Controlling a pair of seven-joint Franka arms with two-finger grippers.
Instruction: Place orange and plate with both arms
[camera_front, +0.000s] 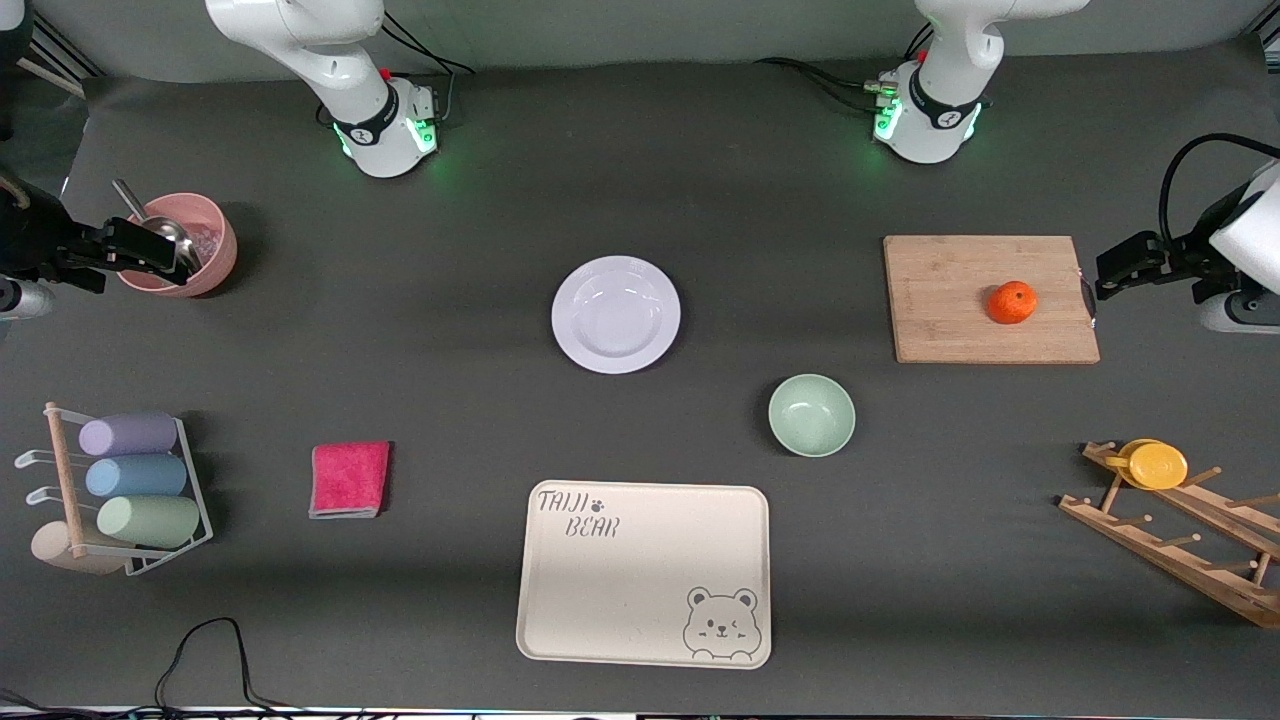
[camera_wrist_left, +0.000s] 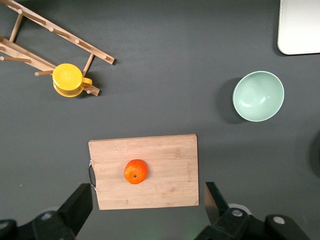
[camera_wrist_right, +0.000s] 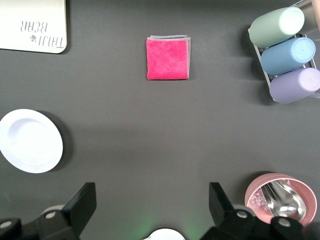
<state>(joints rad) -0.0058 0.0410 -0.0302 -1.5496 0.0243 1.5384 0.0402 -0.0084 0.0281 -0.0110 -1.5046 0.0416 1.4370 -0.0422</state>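
Note:
The orange (camera_front: 1012, 302) lies on a wooden cutting board (camera_front: 940, 300) toward the left arm's end of the table. It also shows in the left wrist view (camera_wrist_left: 135, 171). The white plate (camera_front: 616, 314) sits mid-table and also shows in the right wrist view (camera_wrist_right: 30, 141). My left gripper (camera_front: 1108, 277) hangs open and empty, high by the board's handle end (camera_wrist_left: 147, 205). My right gripper (camera_front: 165, 258) hangs open and empty, high by the pink cup (camera_wrist_right: 150, 202). Neither touches anything.
A pale green bowl (camera_front: 811, 414) and a cream bear tray (camera_front: 640, 580) lie nearer the front camera than the plate. A pink cloth (camera_front: 349, 479), a cup rack (camera_front: 130, 490) and a pink cup with a spoon (camera_front: 195, 250) are toward the right arm's end. A wooden rack holds a yellow dish (camera_front: 1157, 465).

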